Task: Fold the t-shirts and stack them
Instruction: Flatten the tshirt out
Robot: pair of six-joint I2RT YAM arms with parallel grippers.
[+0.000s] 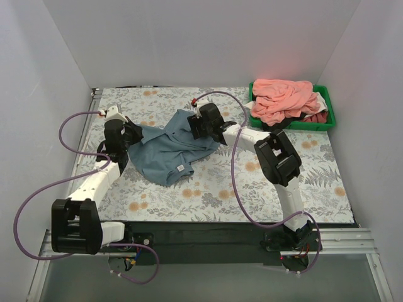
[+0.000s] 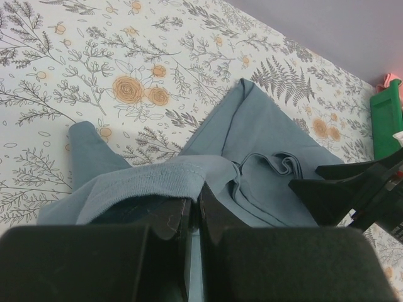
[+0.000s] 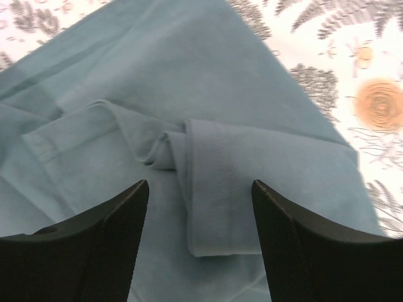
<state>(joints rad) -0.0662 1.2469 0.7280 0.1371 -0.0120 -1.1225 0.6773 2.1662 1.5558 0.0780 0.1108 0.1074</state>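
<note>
nearest the arm bases, the floral-covered worktop (image 1: 239,195) carries no folded stack that i can see. a little further in, the left gripper (image 2: 195,217) is clamped tight on an edge of the grey-blue t-shirt (image 1: 169,154), with the cloth draped over its jaws. the shirt lies crumpled across the middle of the worktop, nowhere near a neat rectangle. just beyond, the right gripper (image 3: 200,189) hovers close above the same shirt with its jaws wide apart and nothing in them. a rolled fold of cloth (image 3: 217,157), sleeve or hem i cannot tell, sits between them. at the far right corner the green bin (image 1: 329,118) holds a heap of salmon-pink t-shirts (image 1: 283,99), with white and dark red cloth showing beneath. my read is that the task is at its very start. the first shirt looks as if it is only being spread out, no fold is finished, and the whole bin is left to do.
</note>
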